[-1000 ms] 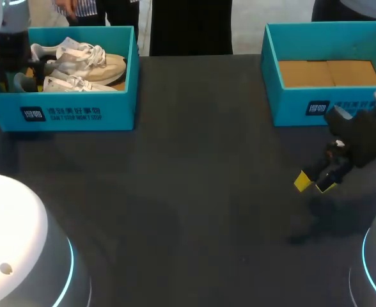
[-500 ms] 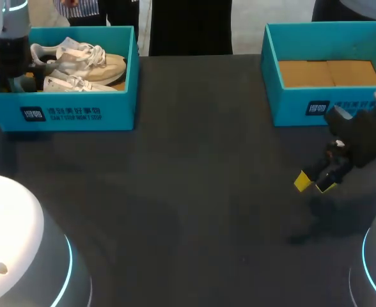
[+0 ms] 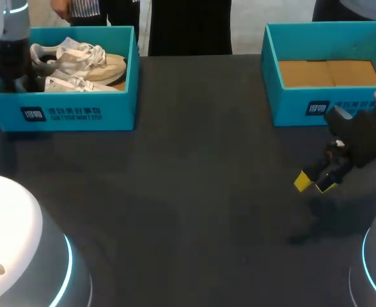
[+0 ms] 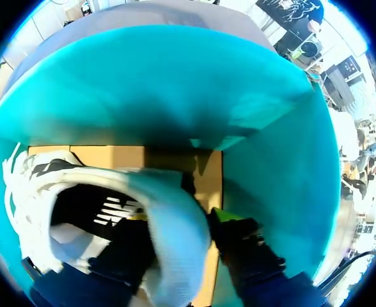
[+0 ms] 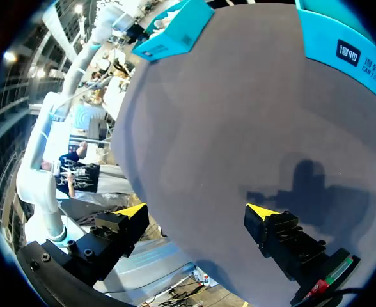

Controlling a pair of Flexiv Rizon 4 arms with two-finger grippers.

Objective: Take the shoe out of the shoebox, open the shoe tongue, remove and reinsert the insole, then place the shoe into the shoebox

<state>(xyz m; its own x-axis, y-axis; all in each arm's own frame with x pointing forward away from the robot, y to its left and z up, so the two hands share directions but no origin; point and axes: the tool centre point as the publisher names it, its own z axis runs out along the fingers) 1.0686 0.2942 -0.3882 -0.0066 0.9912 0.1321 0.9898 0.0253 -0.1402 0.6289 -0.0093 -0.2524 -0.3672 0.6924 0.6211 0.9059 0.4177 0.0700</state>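
The table [image 3: 194, 192] is dark and matte. At 10 o'clock a teal box [image 3: 79, 112] is standing on it, and two pale shoes [image 3: 89, 62] are lying inside. The left arm [image 3: 12, 45] is reaching down into the 9 o'clock end of this box. Its jaws are closing on the heel of one shoe [image 4: 175, 211], with one finger inside the opening and the other outside. At 2 o'clock a second teal box [image 3: 284, 105] is showing only its brown cardboard bottom [image 3: 329, 72]. The right arm [image 3: 367, 137] is hanging at 4 o'clock, just beside this box. Its jaws are standing open with nothing between them, above the table, and they are throwing a soft shadow [image 5: 309, 185] on the surface.
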